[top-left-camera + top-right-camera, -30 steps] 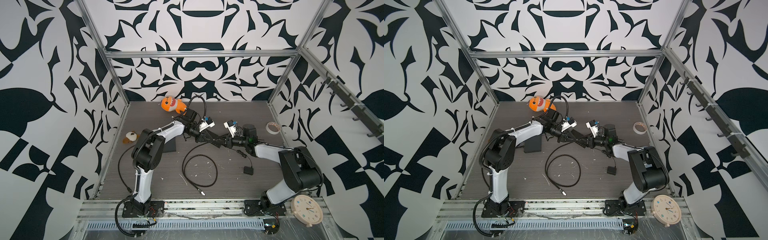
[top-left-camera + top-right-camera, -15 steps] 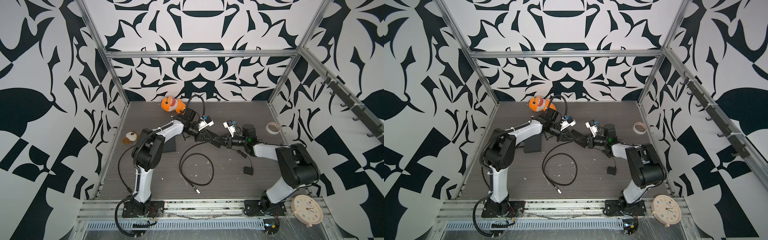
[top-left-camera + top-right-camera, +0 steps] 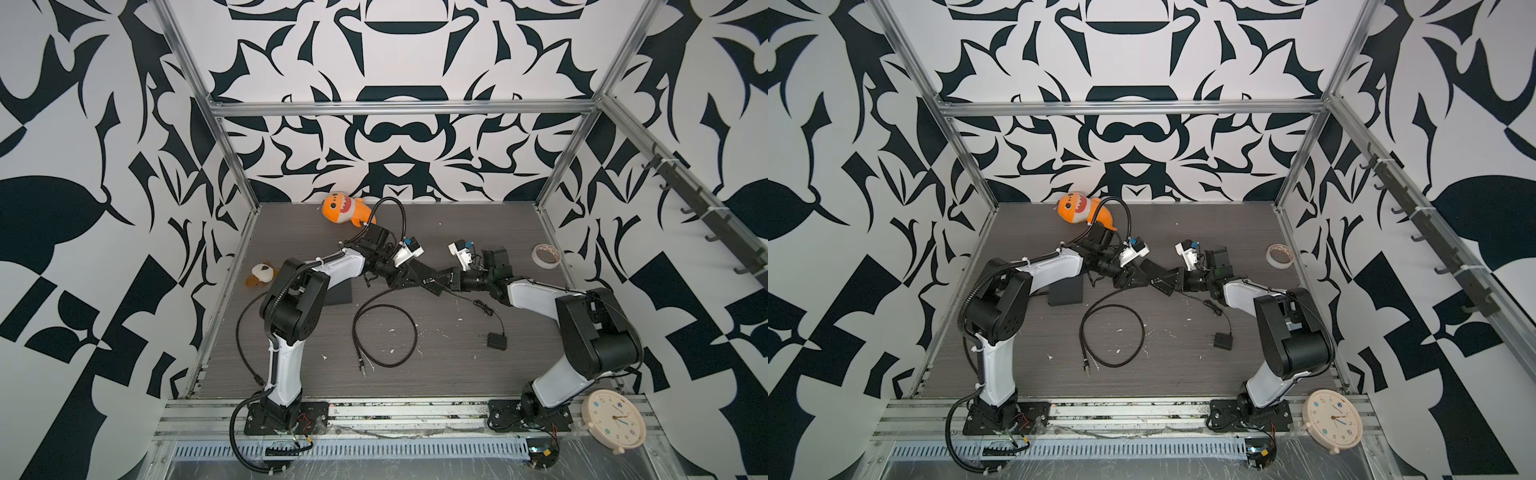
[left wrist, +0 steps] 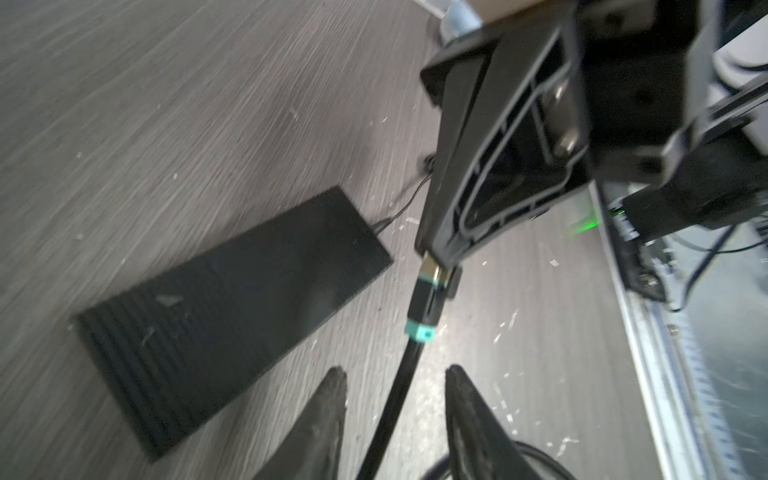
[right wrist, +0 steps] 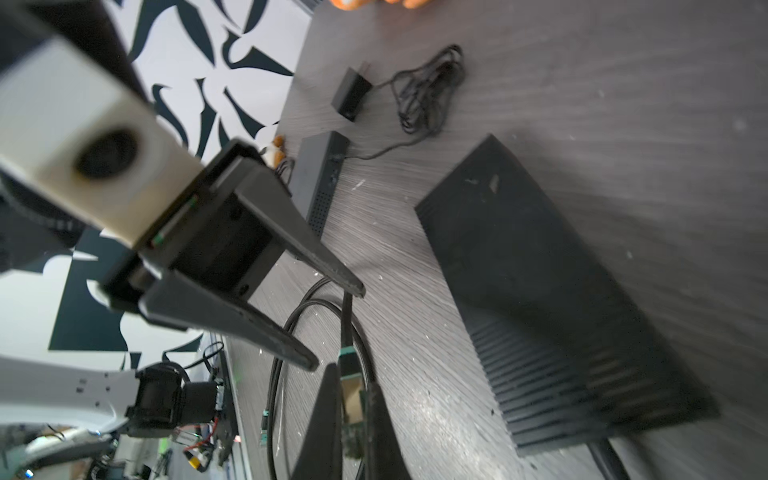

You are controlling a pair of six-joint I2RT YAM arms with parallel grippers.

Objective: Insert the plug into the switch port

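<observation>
Nearest, the left hand (image 4: 395, 369) stands open, the black cable (image 4: 388, 415) passing between its spread fingers (image 4: 332, 415). Mid-frame, above the tabletop (image 4: 208, 104), the plug (image 4: 424, 303) runs lengthwise up the frame, teal collar near, metal tip pointing away into the right hand (image 4: 440, 268), which is clamped on it.

readable text: none | clock face (image 3: 613, 422): markings too small to read

This was a robotics lab test cell. An aluminium frame (image 3: 399, 109) carried black-and-white patterned walls around a grey bench (image 3: 457, 374). The left arm (image 3: 286, 361) and right arm (image 3: 582, 332) were bolted to rails (image 3: 415, 415) at its front edge. Props lay scattered: a plush shark (image 3: 343, 208), a tape roll (image 3: 546, 257) and a clock (image 3: 613, 419).
</observation>
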